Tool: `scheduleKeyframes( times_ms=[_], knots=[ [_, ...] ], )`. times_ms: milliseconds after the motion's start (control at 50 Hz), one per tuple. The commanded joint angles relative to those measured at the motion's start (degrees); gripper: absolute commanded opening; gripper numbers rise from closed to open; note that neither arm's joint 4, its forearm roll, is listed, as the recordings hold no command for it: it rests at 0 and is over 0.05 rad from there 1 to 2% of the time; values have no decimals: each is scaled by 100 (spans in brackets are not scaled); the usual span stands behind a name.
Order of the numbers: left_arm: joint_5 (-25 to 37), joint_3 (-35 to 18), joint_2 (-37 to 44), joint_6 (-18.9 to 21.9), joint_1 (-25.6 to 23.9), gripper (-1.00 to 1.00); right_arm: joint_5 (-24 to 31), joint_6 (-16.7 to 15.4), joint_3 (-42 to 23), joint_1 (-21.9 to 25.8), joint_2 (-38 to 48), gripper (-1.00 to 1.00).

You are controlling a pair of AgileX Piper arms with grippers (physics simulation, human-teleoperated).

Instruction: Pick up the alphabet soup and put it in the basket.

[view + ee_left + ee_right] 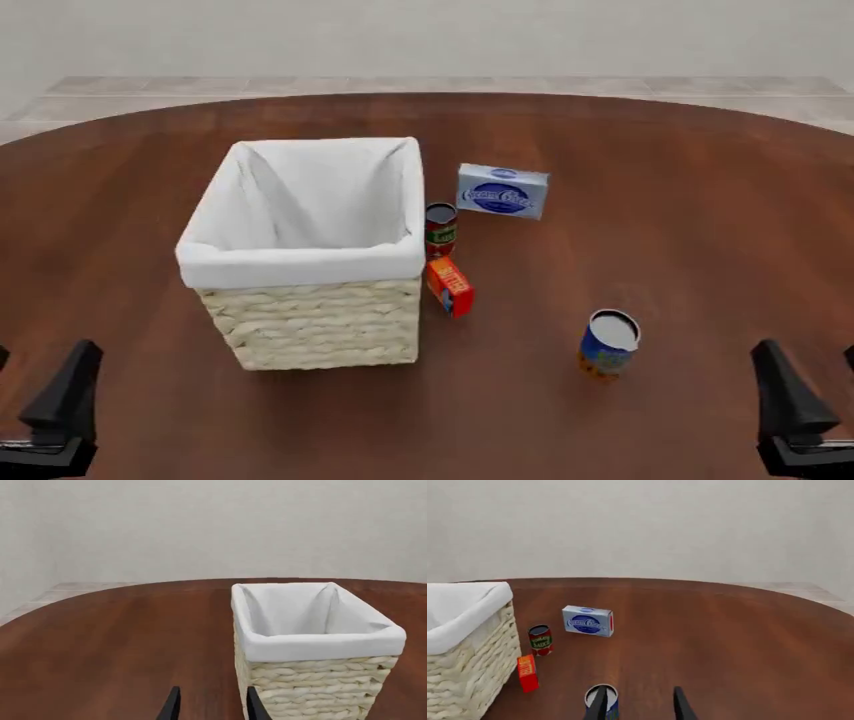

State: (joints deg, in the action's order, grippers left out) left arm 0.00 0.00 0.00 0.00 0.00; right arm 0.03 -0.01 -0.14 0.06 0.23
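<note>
The right gripper point(637, 705) shows in its own wrist view as two dark fingers held apart with nothing between them; the alphabet soup point(602, 700) stands just beyond, partly behind one finger. The left gripper point(212, 705) likewise has its fingers spread and empty, with the basket point(313, 680) close ahead. In the front view each arm shows only as a dark finger at a near corner, so the gaps are read from the wrist views alone. That front view places the soup can upright on the table point(694, 200), near the right side and well apart from the basket. Between them lie a small orange box point(450, 286), a red-and-green can point(441, 229) touching or just beside the basket, and a blue-and-white box point(502, 191) farther back.
</note>
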Motion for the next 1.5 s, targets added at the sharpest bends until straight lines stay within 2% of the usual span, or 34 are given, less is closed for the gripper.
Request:
scheduleKeyframes(
  times_ms=[20, 360, 500, 600, 640, 720, 880, 900, 940, 980, 1020, 1040, 1060, 1120, 1160, 1180, 1220, 1260, 1300, 1380, 1420, 1480, 1500],
  knots=[
    [0, 0, 0, 0, 0, 100, 30, -26, -43, 24, 45, 100],
    [0, 0, 0, 0, 0, 100, 84, -66, -76, 93, 31, 100],
    [0, 0, 0, 0, 0, 100, -117, -76, -37, 98, 209, 100],
    [0, 0, 0, 0, 0, 100, -41, 78, -123, 80, 139, 100],
    [0, 0, 0, 0, 0, 100, -178, 13, -158, 0, 458, 100],
    [0, 0, 0, 0, 0, 100, 255, -16, -648, 53, 509, 100],
    [0, 0, 0, 0, 0, 100, 731, -258, -1394, 86, 894, 100],
    [0, 0, 0, 0, 0, 100, 814, -238, -1484, 200, 886, 100],
    [0, 0, 0, 0, 0, 100, 878, -242, -1678, 125, 1130, 100],
    [0, 0, 0, 0, 0, 100, 1005, -17, -1871, 176, 1419, 100],
    [0, 0, 0, 0, 0, 100, 1105, 19, -2072, 112, 1491, 100],
    [0, 0, 0, 0, 0, 100, 1108, 19, -2074, 112, 1491, 100],
    [0, 0, 0, 0, 0, 100, 1127, -119, -2175, 128, 1774, 100],
    [0, 0, 0, 0, 0, 100, 1332, -122, -2447, 312, 1711, 100],
    [0, 0, 0, 0, 0, 100, 1382, 128, -2576, 555, 1808, 100],
    [0, 0, 0, 0, 0, 100, 1367, -155, -2628, 549, 1903, 100],
    [0, 0, 0, 0, 0, 100, 1435, -334, -2802, 566, 1975, 100],
    [0, 0, 0, 0, 0, 100, 1469, -382, -2883, 487, 1981, 100],
    [0, 0, 0, 0, 0, 100, 1551, -298, -3091, 443, 2029, 100],
    [0, 0, 0, 0, 0, 100, 1616, -572, -3348, 581, 2119, 100],
    [0, 0, 0, 0, 0, 100, 1696, -280, -3549, 591, 2182, 100],
    [0, 0, 0, 0, 0, 100, 1722, -262, -3658, 568, 2205, 100],
    [0, 0, 0, 0, 0, 100, 1720, -141, -3696, 662, 2234, 100]
  ],
)
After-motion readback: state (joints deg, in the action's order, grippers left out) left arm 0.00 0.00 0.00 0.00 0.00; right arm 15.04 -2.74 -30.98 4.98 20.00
